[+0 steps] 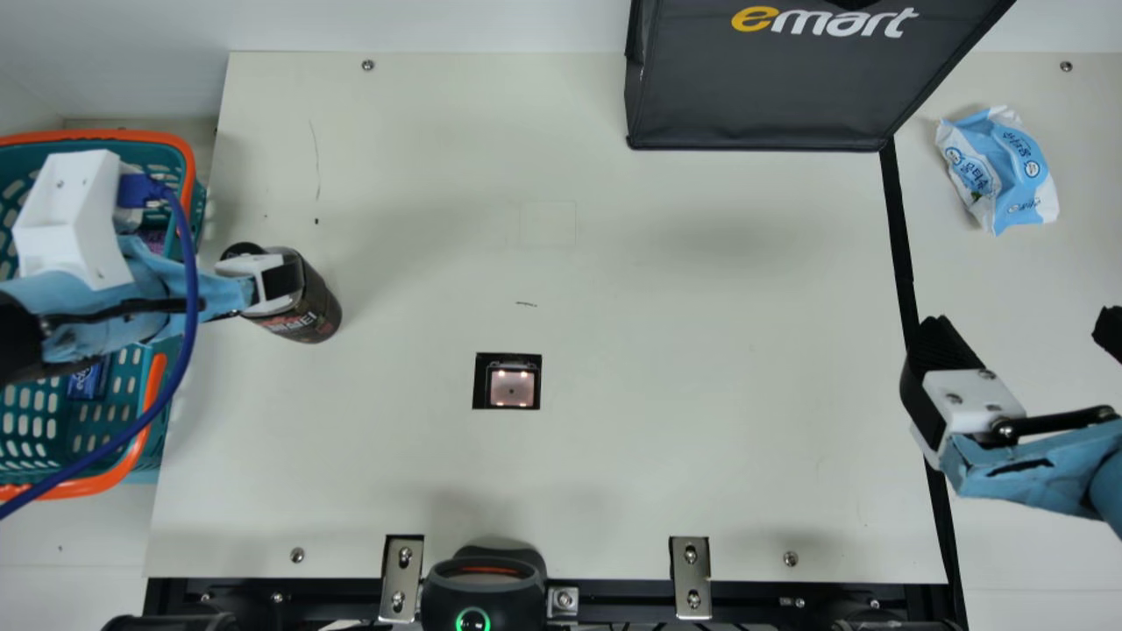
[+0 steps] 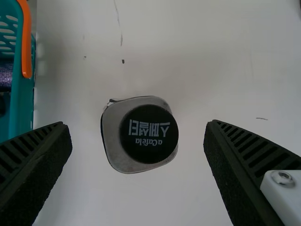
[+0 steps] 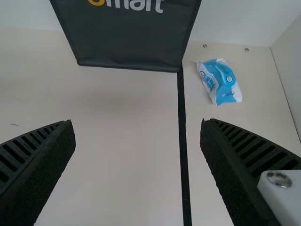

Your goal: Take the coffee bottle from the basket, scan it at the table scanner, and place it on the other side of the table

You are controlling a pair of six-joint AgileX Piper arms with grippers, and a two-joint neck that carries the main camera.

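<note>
In the main view my left gripper [image 1: 263, 282] is at the upper part of the dark coffee bottle [image 1: 314, 308], which stands on the table's left side, just right of the basket [image 1: 131, 456]. The left wrist view looks down on the black cap of the bottle [image 2: 149, 149], between the spread fingers of my left gripper [image 2: 136, 125], with a gap on both sides. The square scanner [image 1: 512, 386] is set into the table, right of the bottle. My right gripper [image 1: 1021, 329] is open and empty over the table's right edge; its wrist view shows the same gripper [image 3: 136, 123] with parted fingers.
A black bag [image 1: 763, 96] stands at the back, right of centre. Past the black strip [image 1: 901, 237] on the right lies a blue and white packet [image 1: 1008, 171]. A dark device [image 1: 484, 587] sits at the front edge, beside metal brackets. A blue cable crosses the basket.
</note>
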